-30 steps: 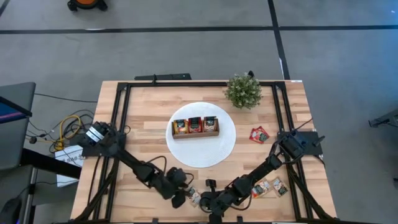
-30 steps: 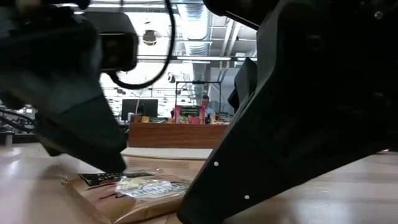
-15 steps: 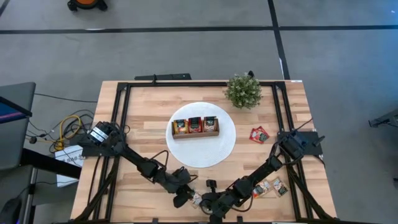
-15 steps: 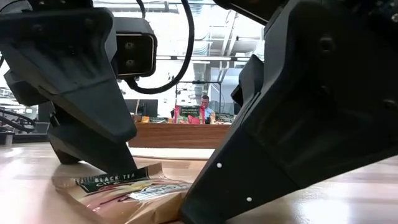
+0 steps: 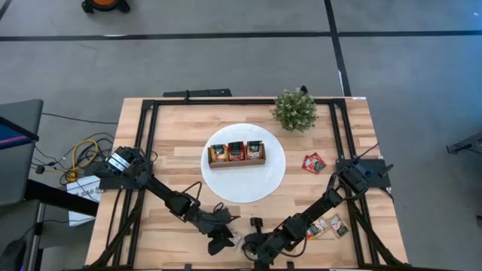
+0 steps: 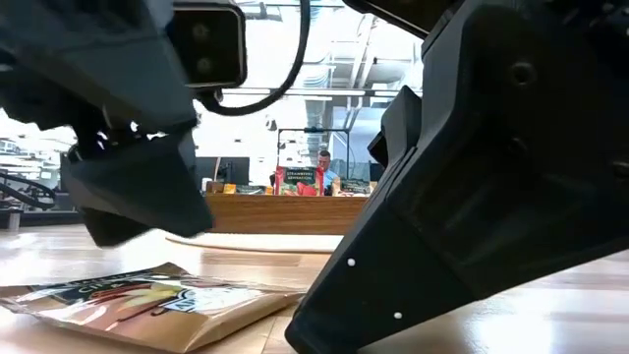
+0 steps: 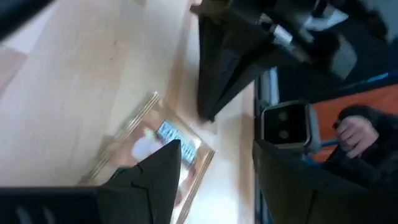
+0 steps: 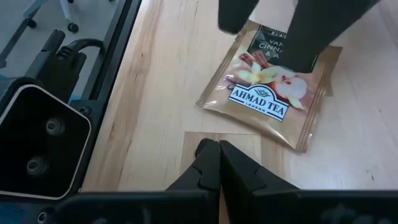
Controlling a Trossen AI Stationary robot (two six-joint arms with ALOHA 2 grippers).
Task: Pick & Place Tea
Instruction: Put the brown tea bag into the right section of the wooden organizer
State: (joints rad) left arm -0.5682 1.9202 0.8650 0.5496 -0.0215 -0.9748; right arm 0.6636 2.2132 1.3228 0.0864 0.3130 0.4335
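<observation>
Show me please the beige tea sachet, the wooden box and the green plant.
beige tea sachet [image 8: 268,99], right wrist view, on its printed middle.
wooden box [image 5: 237,162], high view, on its front wall.
green plant [image 5: 295,110], high view, on its leaves.

Beige tea sachet [image 8: 272,90], flat on the tabletop [image 8: 155,112] just ahead of the right end effector [image 8: 217,155], whose two fingers meet at the tips:
- Blue band across the wrapper: "AHMAD TEA", with a smaller line beneath reading "LONDON".
- Dark panel at the far end, partly covered by the left end effector [image 8: 298,25]: "VAN…", "CINN…", "& A…"; the rest is hidden.

Printing on other sachets is too small to read.
</observation>
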